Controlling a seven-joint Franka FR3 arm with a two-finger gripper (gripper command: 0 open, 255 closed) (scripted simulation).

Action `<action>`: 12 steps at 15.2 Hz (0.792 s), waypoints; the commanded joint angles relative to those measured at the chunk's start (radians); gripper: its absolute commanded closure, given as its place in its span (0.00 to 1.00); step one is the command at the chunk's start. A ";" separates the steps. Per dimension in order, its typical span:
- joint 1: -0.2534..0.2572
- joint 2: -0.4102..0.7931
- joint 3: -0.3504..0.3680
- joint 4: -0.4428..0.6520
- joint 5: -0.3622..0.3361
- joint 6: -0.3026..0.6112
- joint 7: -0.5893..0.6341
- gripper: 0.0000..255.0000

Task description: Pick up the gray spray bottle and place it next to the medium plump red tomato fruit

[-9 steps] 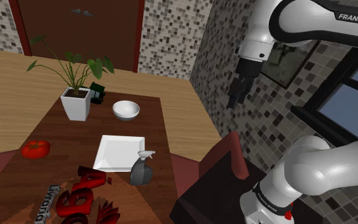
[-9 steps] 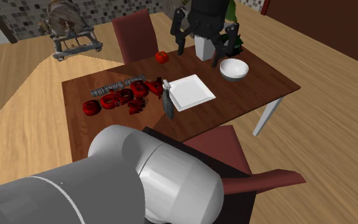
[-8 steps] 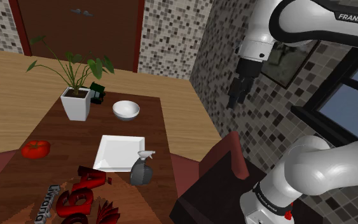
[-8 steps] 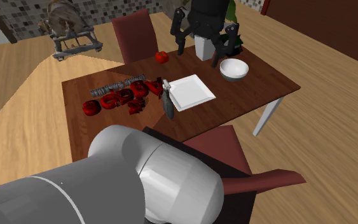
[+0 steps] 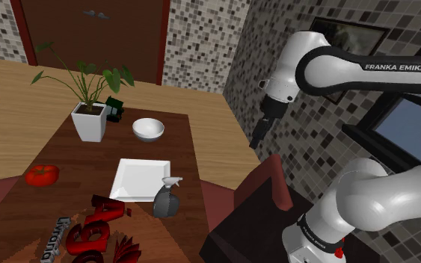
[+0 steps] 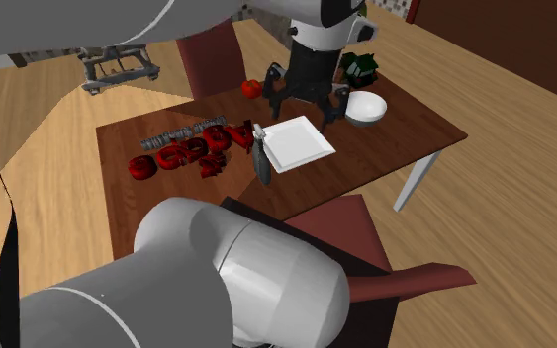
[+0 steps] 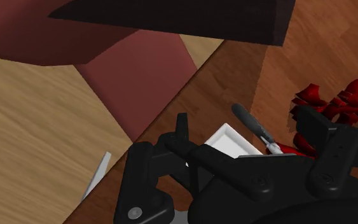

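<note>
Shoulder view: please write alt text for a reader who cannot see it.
A gray spray bottle stands on a brown table beside a white square plate; the red tomato lies across the table. The black gripper hangs high, holding nothing.

Walls (image 5: 201, 37): small mosaic tiles in grey, beige and black
Floor (image 5: 14, 97): light wood planks
Door (image 5: 89, 37): dark reddish-brown, set in a red frame in the far wall
Table (image 5: 182, 149): dark brown wood top on a white leg (image 6: 419, 183)
Chairs: a maroon near chair (image 5: 265, 187) and a maroon far chair (image 6: 212, 59), on opposite sides of the table
Window (image 5: 418, 123): dark frame, bluish panes
</note>
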 commanded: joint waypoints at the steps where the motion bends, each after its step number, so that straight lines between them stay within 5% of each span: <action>1: 0.020 0.005 -0.008 -0.065 0.012 0.108 -0.056 0.00; 8: 0.130 0.180 -0.039 -0.212 0.099 0.543 -0.262 0.00; 12: 0.251 0.362 -0.096 -0.235 0.214 0.811 -0.437 0.00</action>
